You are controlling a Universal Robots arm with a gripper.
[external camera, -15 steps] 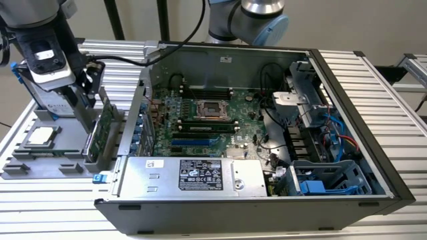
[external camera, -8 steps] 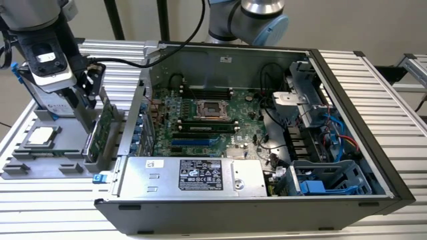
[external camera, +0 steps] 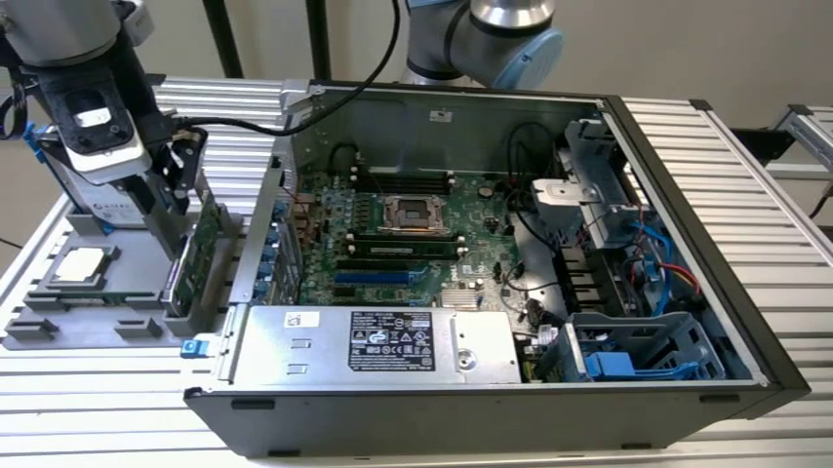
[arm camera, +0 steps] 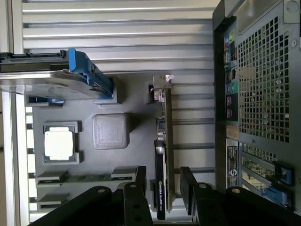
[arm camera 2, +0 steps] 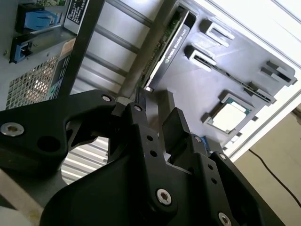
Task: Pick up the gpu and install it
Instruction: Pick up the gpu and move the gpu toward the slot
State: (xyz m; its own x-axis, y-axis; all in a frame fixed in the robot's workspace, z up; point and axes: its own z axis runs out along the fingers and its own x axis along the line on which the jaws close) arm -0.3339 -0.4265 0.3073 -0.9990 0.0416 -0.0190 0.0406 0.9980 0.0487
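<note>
The gpu [external camera: 195, 255] stands on its long edge in a slot of the grey holder tray [external camera: 78, 327], at the exterior view's left of the open computer case [external camera: 677, 292]. Its green board and black cooler edge show in the first wrist view [arm camera: 163, 155], and it also shows in the second wrist view [arm camera 2: 170, 40]. My gripper [arm camera: 164, 188] is open. It hangs just over the card's end, with one black finger [arm camera: 140, 181] on each side and a small gap to the card. In the exterior view the gripper [external camera: 179, 229] sits right above the card.
A silver CPU chip [arm camera: 59, 143] lies in the tray beside a silver hard drive with blue trim [arm camera: 56, 82]. Inside the case are the motherboard [external camera: 416, 244], a blue slot [external camera: 377, 278] and the power supply [external camera: 377, 341]. The case wall [arm camera: 225, 94] stands close beside the card.
</note>
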